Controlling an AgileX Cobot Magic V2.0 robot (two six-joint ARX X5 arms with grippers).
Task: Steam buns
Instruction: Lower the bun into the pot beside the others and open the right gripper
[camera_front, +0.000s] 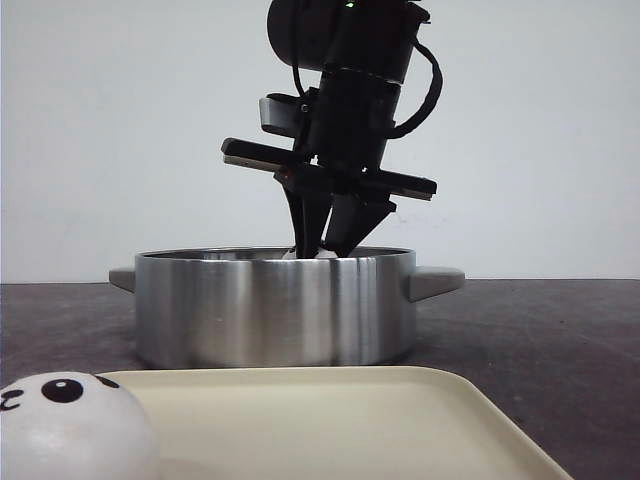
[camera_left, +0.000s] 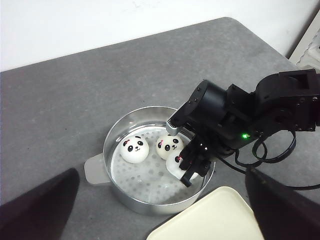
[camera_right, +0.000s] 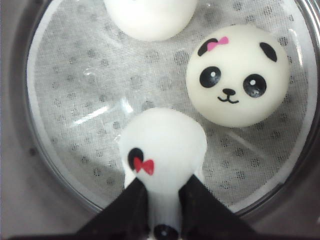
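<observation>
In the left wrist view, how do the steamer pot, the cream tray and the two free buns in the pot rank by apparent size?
1. Steamer pot, largest.
2. Cream tray, only a corner in view, so its rank is unsure.
3. Left bun and middle bun look alike.

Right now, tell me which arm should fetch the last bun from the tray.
Left, probably. The right gripper is down in the steamer pot, shut on a bun beside two others. The left gripper is clear of the pot, holding nothing visible, near the tray with the remaining bun.
</observation>
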